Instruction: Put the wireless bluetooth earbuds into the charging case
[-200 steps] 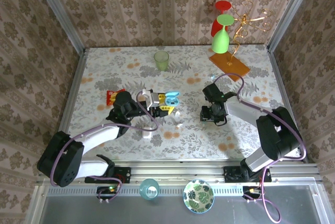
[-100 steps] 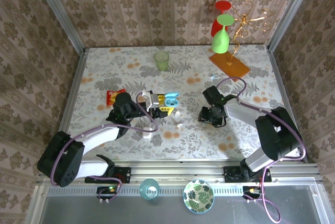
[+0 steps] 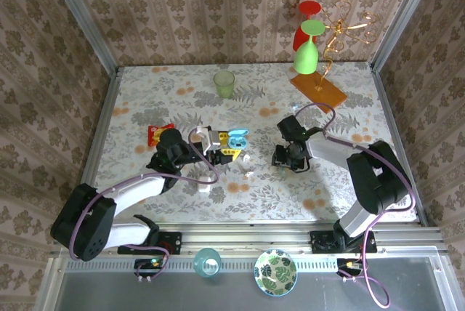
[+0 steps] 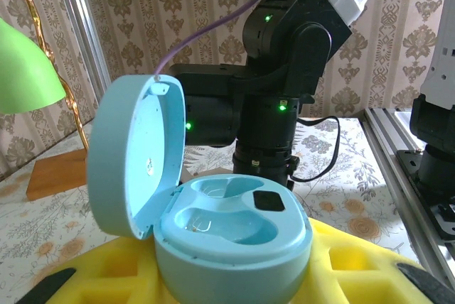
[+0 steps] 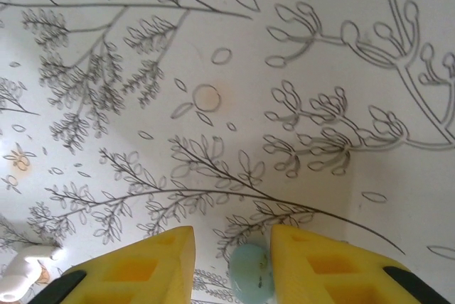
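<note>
Left gripper [image 4: 234,275] of mine clamps the open blue charging case [image 4: 234,226], my right gripper [image 5: 233,247] straddles a blue earbud [image 5: 250,272], grip unclear.

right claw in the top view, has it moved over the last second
Yes, slightly. The right claw has shifted left across the table, a little further from the orange board at the back.

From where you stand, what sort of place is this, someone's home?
Probably a robot test booth dressed up as a home: wallpapered walls set in a metal frame, a left arm and right arm bolted at the flowery table edge, and props like a green cup.
</note>
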